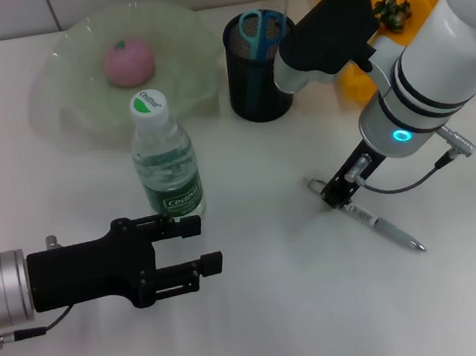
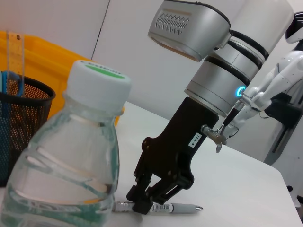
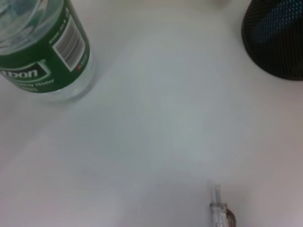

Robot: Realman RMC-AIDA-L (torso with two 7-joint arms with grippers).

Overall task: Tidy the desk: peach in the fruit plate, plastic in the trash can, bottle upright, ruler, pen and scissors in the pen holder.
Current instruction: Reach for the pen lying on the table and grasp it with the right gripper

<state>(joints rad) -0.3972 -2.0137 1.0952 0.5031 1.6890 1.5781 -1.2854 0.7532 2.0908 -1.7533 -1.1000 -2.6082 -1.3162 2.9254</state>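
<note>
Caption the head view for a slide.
Right gripper closes on the pen; left gripper open beside the upright bottle.

The bottle (image 1: 167,164), standing left of centre in the head view, carries a green label with white lettering that looks like "Cestbon"; its white cap, with a green half, bears small print too tiny to read. In the right wrist view, upper left of the frame, the same label shows the letters "bon" above a line of smaller words that cannot be made out, and a black barcode on white beside them. In the left wrist view a small white tag on the right pincer (image 2: 150,197) reads about "1034"
</note>
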